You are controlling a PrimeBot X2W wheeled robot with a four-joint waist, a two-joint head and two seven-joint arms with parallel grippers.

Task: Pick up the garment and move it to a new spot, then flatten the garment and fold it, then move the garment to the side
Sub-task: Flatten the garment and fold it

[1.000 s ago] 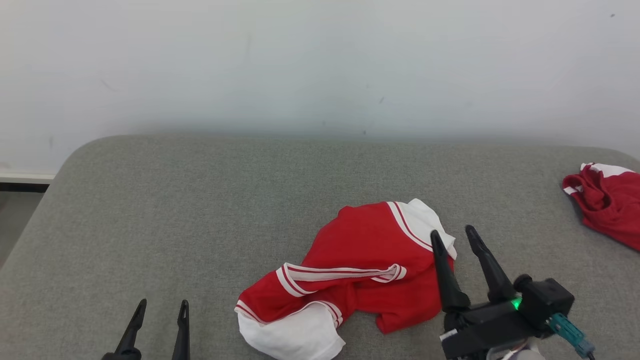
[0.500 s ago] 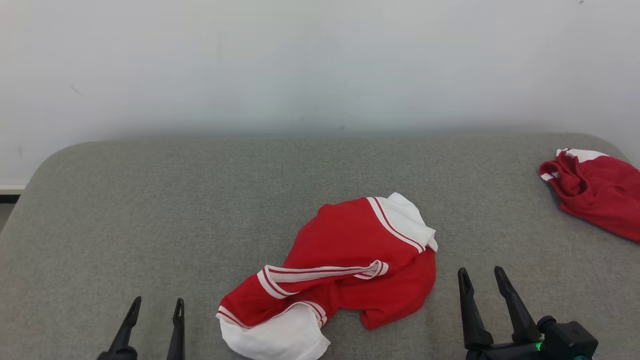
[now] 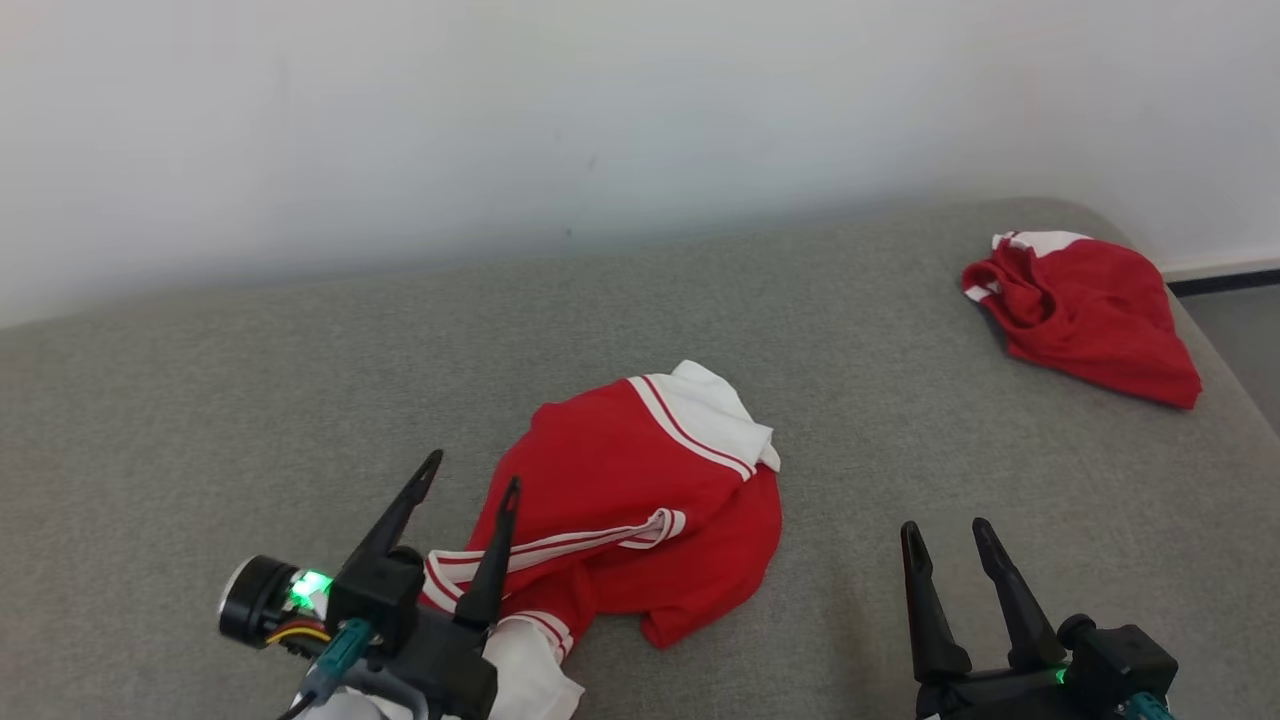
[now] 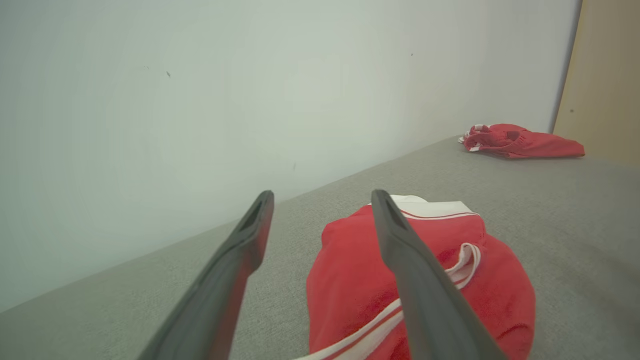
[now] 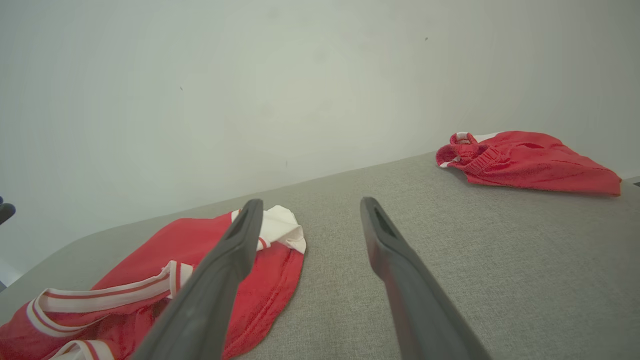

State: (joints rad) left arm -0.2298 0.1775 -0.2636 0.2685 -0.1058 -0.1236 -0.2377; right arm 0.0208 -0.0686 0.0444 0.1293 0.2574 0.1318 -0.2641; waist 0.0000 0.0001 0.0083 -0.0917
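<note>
Left gripper [image 3: 472,470]: two long dark fingers spread well apart, nothing clamped between them, set at the lower left of the head view and pointing up and to the right; green light [image 3: 315,585] lit on the wrist housing behind. In the left wrist view [image 4: 321,195], straddles the near left portion of the garment [image 4: 350,270], one finger over bare grey fabric, the other crossing the red cloth; contact with the cloth not determinable. Right gripper [image 3: 944,526]: fingers likewise apart and empty, at the lower right of the head view, over bare surface just right of the garment, clear of it. In the right wrist view [image 5: 311,201], shows open grey fabric between the fingers, with the garment [image 5: 145,255] lying off to that view's left. Garment [image 3: 620,470]: red with white panels and red-and-white striped trim, crumpled in a loose heap, unfolded, near the front middle of the padded grey surface [image 3: 200,400], between the two grippers and closer to the left one. Second red-and-white garment [image 3: 1085,310]: bunched at the far right corner of the same surface, well apart from the first and from both grippers; also seen in the left wrist view [image 4: 520,145] and the right wrist view [image 5: 525,160]. Plain pale wall [image 3: 500,120] behind the surface. Light wooden panel [image 4: 605,75] at the right edge of the left wrist view.
</note>
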